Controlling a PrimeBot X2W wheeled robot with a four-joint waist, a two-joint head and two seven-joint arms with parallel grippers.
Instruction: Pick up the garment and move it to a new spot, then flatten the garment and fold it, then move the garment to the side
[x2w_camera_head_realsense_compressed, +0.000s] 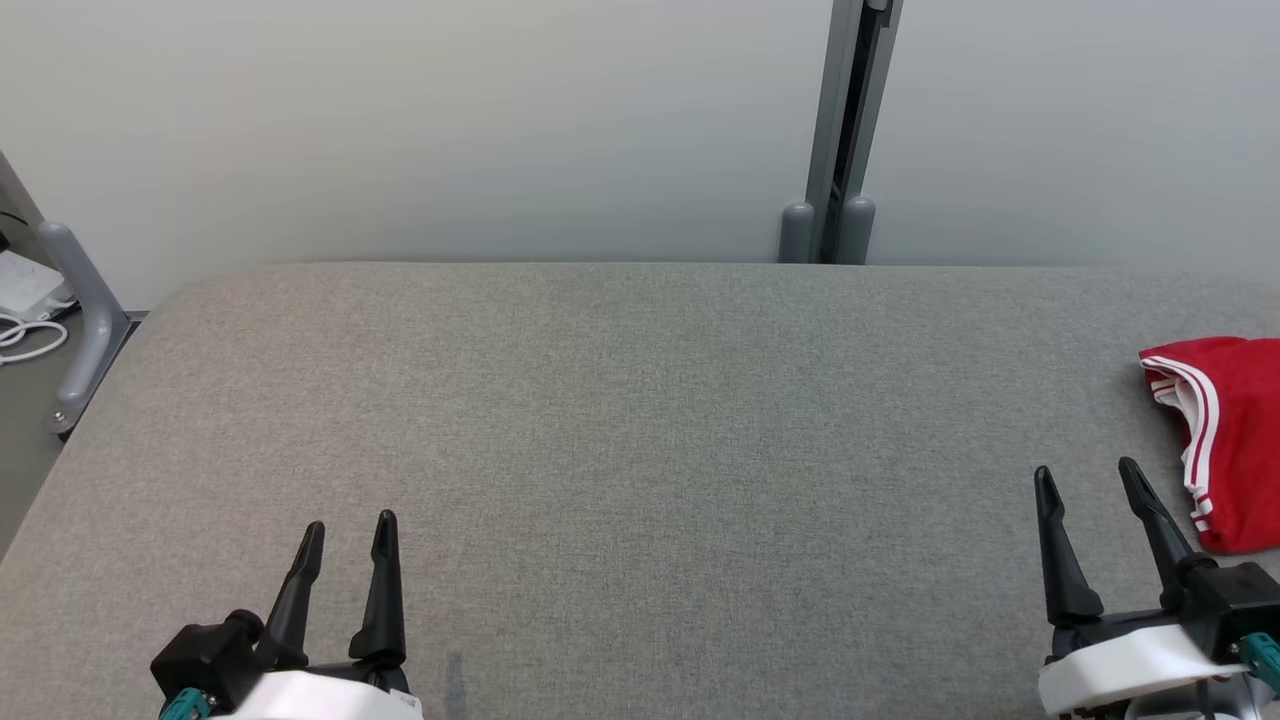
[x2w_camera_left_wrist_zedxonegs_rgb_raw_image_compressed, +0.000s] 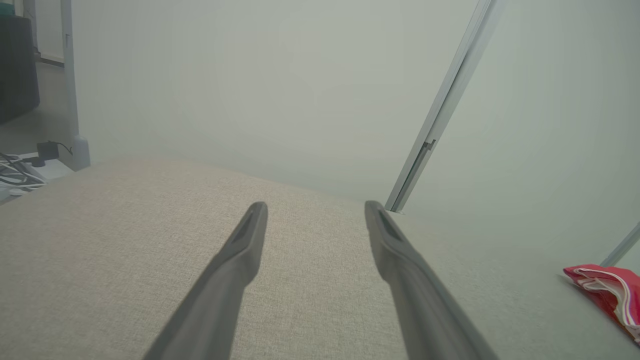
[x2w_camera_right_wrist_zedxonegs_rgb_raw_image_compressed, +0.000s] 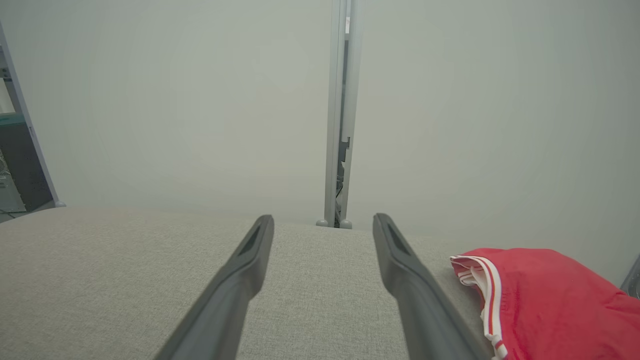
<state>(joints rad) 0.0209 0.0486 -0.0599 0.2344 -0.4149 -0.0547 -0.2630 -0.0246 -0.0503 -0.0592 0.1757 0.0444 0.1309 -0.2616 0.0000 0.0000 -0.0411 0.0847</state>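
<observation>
The garment (x2w_camera_head_realsense_compressed: 1235, 440) is red with white stripes along its edge and lies folded at the right edge of the grey table (x2w_camera_head_realsense_compressed: 640, 420). The right wrist view shows the garment (x2w_camera_right_wrist_zedxonegs_rgb_raw_image_compressed: 550, 300) close on the right, and the left wrist view has the garment (x2w_camera_left_wrist_zedxonegs_rgb_raw_image_compressed: 607, 290) far off to the right. My right gripper (x2w_camera_head_realsense_compressed: 1088, 472) stands open just left of it, apart from it, with nothing between its fingers. At the lower left my left gripper (x2w_camera_head_realsense_compressed: 350, 525) is open and empty over bare table.
A pale wall stands behind the table with a grey vertical post (x2w_camera_head_realsense_compressed: 845, 130) right of centre. A grey frame leg (x2w_camera_head_realsense_compressed: 85, 300) and white cables (x2w_camera_head_realsense_compressed: 25, 335) sit off the table's left edge. Bare grey cloth spans the table between the two grippers.
</observation>
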